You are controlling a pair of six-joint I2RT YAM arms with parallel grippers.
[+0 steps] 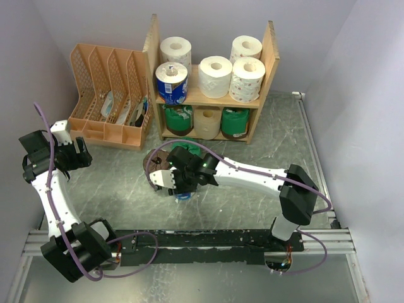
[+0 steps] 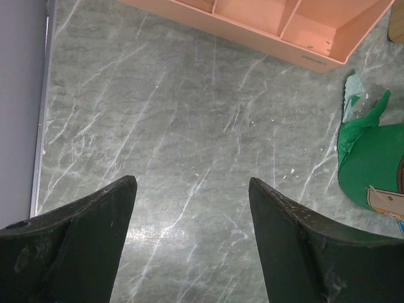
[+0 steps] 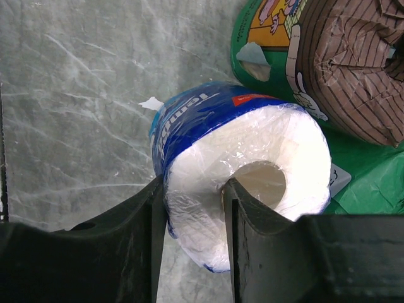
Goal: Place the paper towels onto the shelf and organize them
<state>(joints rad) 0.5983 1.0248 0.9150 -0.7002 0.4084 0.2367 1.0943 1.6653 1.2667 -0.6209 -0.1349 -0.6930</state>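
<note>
One blue-wrapped white paper roll (image 3: 189, 120) before light wooden shelf (image 1: 273, 50), clamped by right gripper (image 3: 192, 189); left gripper (image 2: 190, 183) gapes empty; next probably lift shelfward.

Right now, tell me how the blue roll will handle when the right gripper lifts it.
Probably light: the blue roll is wound paper around a hollow core. Its glossy film looks slippery, so it might slide in the right gripper. With one finger in the hole and one outside, the soft wall will likely squash.
</note>
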